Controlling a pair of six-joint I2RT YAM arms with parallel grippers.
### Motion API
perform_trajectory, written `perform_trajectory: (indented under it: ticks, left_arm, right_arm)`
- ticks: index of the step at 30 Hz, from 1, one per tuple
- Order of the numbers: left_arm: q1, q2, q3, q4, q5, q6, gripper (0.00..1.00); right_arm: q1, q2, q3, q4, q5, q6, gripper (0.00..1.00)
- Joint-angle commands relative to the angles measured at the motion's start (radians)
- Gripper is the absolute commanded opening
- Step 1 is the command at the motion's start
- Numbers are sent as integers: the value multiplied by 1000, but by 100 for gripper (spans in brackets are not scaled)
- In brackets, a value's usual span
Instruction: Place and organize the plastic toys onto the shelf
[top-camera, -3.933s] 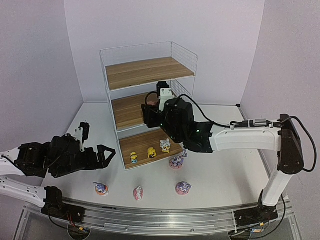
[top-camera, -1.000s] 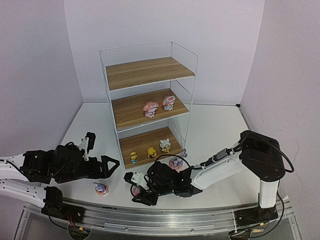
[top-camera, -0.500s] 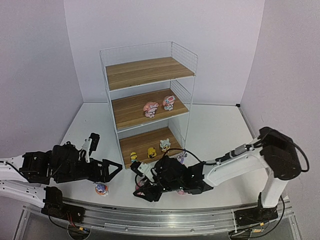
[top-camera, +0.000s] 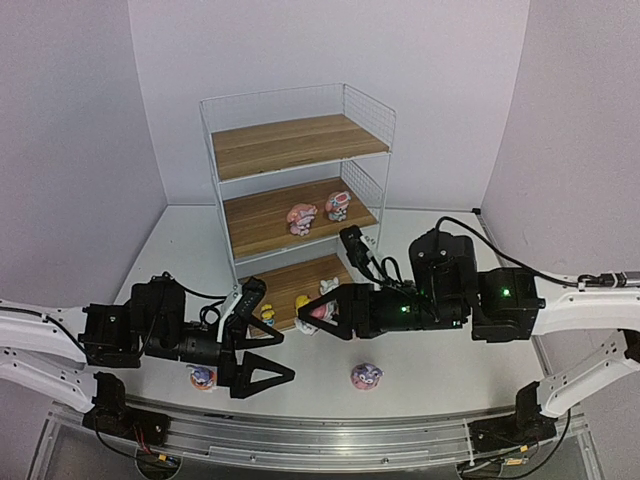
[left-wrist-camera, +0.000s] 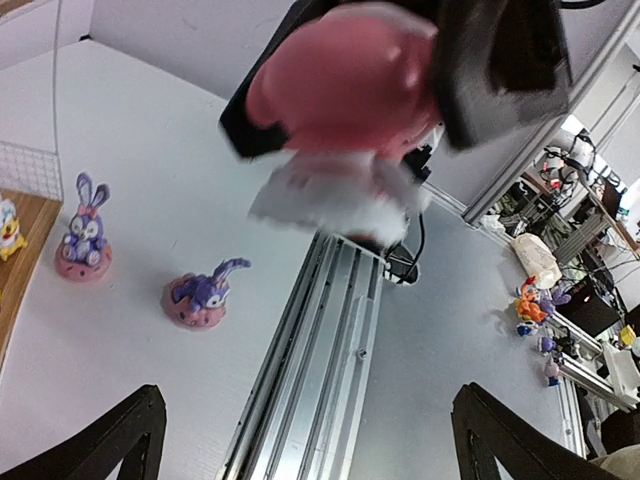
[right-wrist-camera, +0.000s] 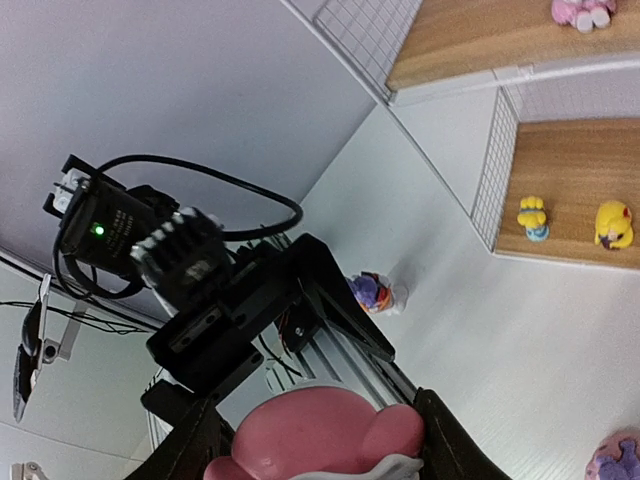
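My right gripper is shut on a pink-and-white hatted figure and holds it in the air in front of the shelf's bottom tier. The figure shows at the bottom of the right wrist view and large at the top of the left wrist view. Two more pink-and-white figures stand on the middle tier. Three yellow/white toys stand on the bottom tier. My left gripper is open and empty, well above the table beside a purple bunny. Another bunny sits front centre. The left wrist view shows two bunnies.
The top tier of the shelf holds nothing. The aluminium rail runs along the table's near edge. My right arm stretches across the table right of the shelf and hides the floor under it. Walls close in left and right.
My right gripper has lifted the pink-and-white figure off the front of the table and carried it up toward the shelf. My left gripper has swung right, toward the middle.
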Motion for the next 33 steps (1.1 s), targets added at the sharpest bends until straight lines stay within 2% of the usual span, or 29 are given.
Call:
perform_trajectory:
  ticks: [1,7,17,23,29,32,33]
  left_arm:
    - [-1,23,70,191,71,103,99]
    - [-1,40,57,289,7,73,95]
    - [0,156,97,326,104,49,83]
    - [-1,152,83,388,123,24,61]
    - [-1,132,76,394,105,14,26]
    - [-1,132,74,390,90,11,5]
    - [-1,131,70,393,85,8,1]
  right_arm:
    - [-3,8,72,-157,-29,146,9]
    - [-1,28,89,-158,-31,168,8]
    - [-2,54,116,-81,-58,137,8]
    - [-2,74,125,-66,-100,127,8]
    - [-1,89,138,-66,-144,111,9]
    - [-2,87,137,-67,-145,100,11]
    - [-2,83,136,-67,-145,92,14]
